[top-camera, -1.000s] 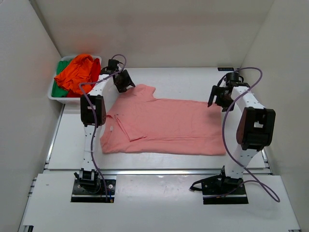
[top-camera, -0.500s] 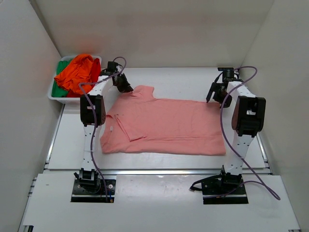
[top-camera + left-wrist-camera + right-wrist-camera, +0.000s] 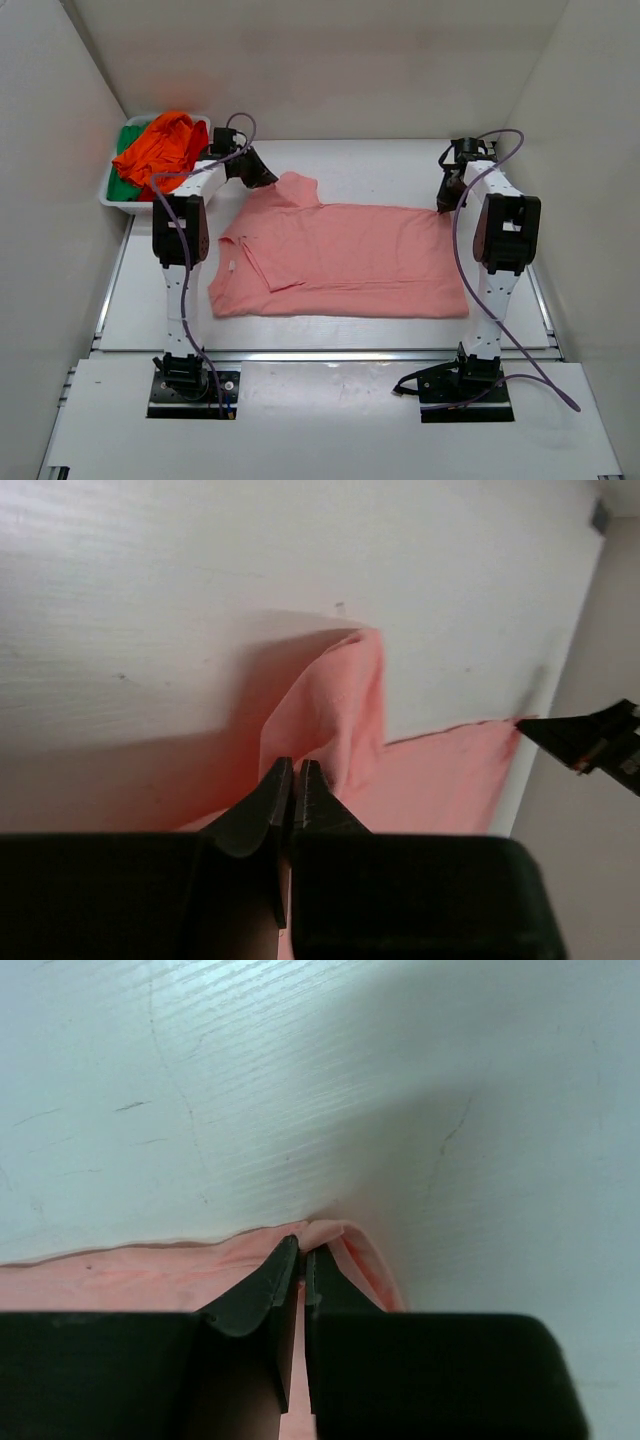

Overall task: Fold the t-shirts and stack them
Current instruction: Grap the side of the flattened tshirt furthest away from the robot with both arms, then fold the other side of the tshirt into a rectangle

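A salmon-pink t-shirt lies spread flat on the table, collar toward the left. My left gripper is shut on the shirt's far-left sleeve; in the left wrist view the pink cloth bunches up ahead of the closed gripper. My right gripper is shut on the shirt's far-right corner; in the right wrist view a fold of pink hem is pinched at the gripper. Orange, green and red t-shirts are piled in the tray.
A white plastic tray sits at the far left corner against the left wall. White walls close in on the back and both sides. The right arm's link stands just to the right of the shirt's right edge.
The right gripper has moved down to the shirt's far edge and both grippers have gone from open to shut on the cloth, the left at the sleeve and the right at the corner.
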Robot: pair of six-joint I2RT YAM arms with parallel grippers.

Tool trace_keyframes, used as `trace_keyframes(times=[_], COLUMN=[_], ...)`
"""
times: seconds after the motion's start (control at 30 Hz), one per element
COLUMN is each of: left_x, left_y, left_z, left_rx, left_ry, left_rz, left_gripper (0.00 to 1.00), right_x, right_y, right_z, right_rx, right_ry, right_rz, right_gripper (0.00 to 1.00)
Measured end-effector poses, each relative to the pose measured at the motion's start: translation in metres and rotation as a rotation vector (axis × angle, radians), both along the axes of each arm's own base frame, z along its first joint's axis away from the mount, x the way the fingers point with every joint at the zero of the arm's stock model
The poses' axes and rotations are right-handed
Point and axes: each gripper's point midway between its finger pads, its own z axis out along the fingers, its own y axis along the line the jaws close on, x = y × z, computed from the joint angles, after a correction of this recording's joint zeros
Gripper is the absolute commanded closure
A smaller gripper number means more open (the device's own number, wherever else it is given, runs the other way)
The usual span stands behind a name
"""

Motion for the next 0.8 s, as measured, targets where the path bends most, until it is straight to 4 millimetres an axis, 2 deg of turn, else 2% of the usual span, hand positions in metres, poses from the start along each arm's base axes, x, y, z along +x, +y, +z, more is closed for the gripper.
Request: trace_keyframes(times=[0.13,0.23,0.33,0.43,0.67,0.73,0.8], left_x=[0.006,0.002,-0.017,-0.049,-0.144,-0.166,-0.182], left_y=[0.005,0.009,0.013,0.015,0.028,0.032,0.037], left_z=[0.059,0.098,0.112,0.099,0.026,0.015,0.013], left_rx=[-0.025,-0.027,-0.013,0.006,0.056,0.070,0.085], left_ry=[-0.121,-0.197,-0.220,-0.186,0.011,0.044,0.048], left_rz=[0.001,-0.012,-0.027,-0.046,-0.077,-0.082,-0.086], left_gripper=[1.00,1.00,1.00,1.00,1.00,1.00,1.00], right_x=[0.000,0.000,-0.012,-0.037,-0.089,-0.100,-0.110], right_y=[0.004,0.008,0.013,0.019,0.025,0.022,0.019], right_z=[0.001,0.006,0.016,0.029,0.054,0.055,0.053], right_rx=[0.003,0.007,0.012,0.025,0.069,0.078,0.088], right_ry=[-0.001,-0.012,-0.033,-0.043,-0.115,-0.125,-0.130], right_rz=[0.027,0.050,0.076,0.092,0.106,0.098,0.086], right_gripper=[1.00,1.00,1.00,1.00,1.00,1.00,1.00])
